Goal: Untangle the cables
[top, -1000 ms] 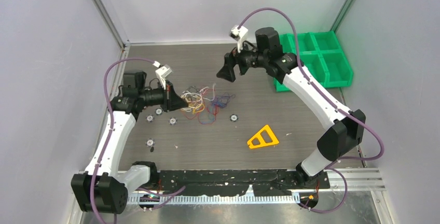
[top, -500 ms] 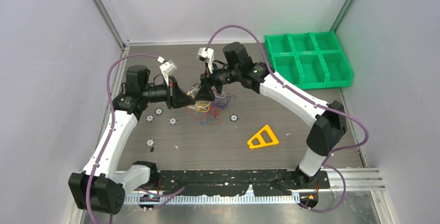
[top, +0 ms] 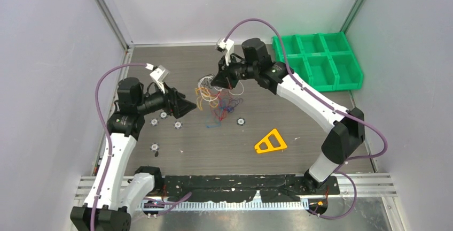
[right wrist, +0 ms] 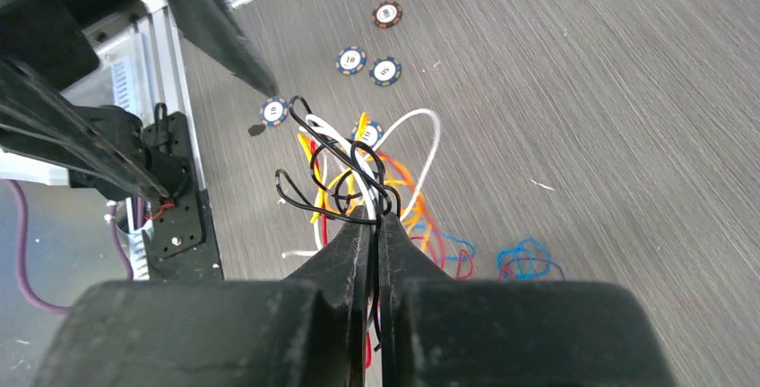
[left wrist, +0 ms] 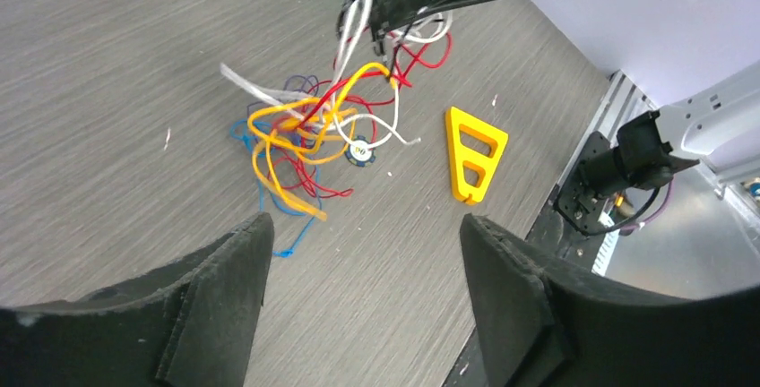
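Observation:
The cables (top: 218,101) lie in one tangled heap of red, blue, yellow-orange, white and black loops at mid-table. My right gripper (top: 218,83) is over the heap's far edge, shut on the cables. In the right wrist view a black cable (right wrist: 336,181) runs between the closed fingertips of that gripper (right wrist: 376,219), with white and yellow strands lifted beside it. My left gripper (top: 193,106) hovers just left of the heap, open and holding nothing. In the left wrist view the left gripper (left wrist: 363,226) frames bare table, and the tangle (left wrist: 305,132) hangs from the right gripper farther off.
A green compartment bin (top: 318,60) stands at the back right. A yellow triangular piece (top: 271,141) lies near the front of the table. Several poker chips (top: 178,125) are scattered left of and below the heap, one (top: 240,120) at its right.
My left gripper let go of the cables, opened and rose a little. My right gripper swung in from the back, shut on the tangle and lifted some strands.

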`<state>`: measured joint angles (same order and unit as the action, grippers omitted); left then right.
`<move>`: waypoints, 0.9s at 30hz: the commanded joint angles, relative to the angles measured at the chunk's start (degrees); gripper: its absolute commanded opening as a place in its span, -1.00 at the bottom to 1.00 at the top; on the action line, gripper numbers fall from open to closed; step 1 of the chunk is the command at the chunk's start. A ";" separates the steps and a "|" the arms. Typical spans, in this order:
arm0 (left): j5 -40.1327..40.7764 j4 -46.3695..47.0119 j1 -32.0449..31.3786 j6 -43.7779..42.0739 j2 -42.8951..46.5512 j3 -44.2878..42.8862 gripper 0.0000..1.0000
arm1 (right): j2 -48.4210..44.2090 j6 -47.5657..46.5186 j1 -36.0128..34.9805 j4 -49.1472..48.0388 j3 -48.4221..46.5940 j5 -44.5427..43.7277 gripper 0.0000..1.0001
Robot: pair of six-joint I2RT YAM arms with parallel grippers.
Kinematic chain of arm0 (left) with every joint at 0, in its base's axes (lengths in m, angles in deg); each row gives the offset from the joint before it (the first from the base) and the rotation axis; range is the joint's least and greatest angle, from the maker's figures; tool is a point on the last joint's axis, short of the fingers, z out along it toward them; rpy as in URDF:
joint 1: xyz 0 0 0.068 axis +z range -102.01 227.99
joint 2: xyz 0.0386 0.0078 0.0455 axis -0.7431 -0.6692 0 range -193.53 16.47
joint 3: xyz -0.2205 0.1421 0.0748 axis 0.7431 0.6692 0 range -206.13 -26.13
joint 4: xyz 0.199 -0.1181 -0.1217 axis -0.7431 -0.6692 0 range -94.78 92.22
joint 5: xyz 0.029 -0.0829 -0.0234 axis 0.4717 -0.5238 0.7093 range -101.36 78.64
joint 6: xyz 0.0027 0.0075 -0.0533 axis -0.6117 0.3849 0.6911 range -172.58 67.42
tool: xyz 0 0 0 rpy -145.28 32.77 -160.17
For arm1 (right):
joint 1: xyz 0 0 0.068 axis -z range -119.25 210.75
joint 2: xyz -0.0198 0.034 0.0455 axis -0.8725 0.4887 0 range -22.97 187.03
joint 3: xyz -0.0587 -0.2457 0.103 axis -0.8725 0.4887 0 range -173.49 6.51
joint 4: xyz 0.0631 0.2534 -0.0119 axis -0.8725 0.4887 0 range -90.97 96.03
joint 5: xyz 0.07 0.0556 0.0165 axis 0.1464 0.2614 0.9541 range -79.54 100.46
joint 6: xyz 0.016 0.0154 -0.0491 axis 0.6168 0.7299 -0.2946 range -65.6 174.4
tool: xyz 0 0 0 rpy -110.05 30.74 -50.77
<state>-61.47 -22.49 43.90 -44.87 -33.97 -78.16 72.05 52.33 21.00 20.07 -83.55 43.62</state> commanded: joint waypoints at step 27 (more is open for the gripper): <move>12.36 -1.98 17.26 -15.06 -11.74 3.32 -1.00 | -12.02 8.13 20.73 -4.01 1.90 9.59 -0.89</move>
<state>-47.37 -18.21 59.76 -53.31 -45.51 -73.55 63.09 62.52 42.53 16.05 -81.13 52.67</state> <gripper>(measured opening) 0.012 0.083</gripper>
